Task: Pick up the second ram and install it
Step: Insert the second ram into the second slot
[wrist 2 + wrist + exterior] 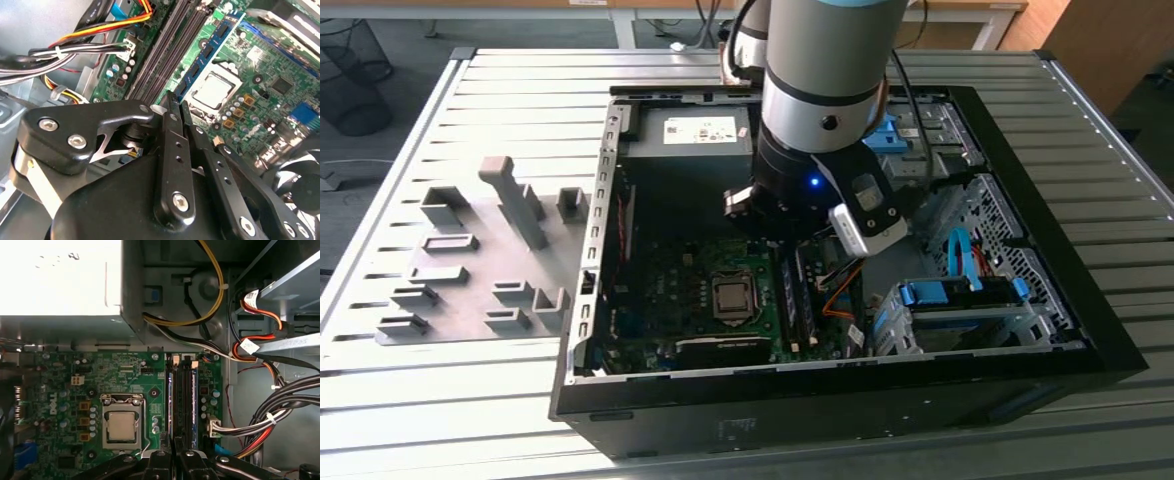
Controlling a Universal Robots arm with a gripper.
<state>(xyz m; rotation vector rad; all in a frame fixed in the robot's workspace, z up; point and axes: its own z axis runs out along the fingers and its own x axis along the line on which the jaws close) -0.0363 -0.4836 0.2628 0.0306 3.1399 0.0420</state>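
Hanging near the second ram [207,52] seated in its slot [189,75], end effector [176,102] pinched closed, empty.

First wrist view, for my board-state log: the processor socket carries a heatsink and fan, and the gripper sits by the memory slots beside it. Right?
Not quite. In the first wrist view the processor lies bare in its socket, metal lid showing, with no heatsink or fan. The gripper does sit by the memory slots beside it.
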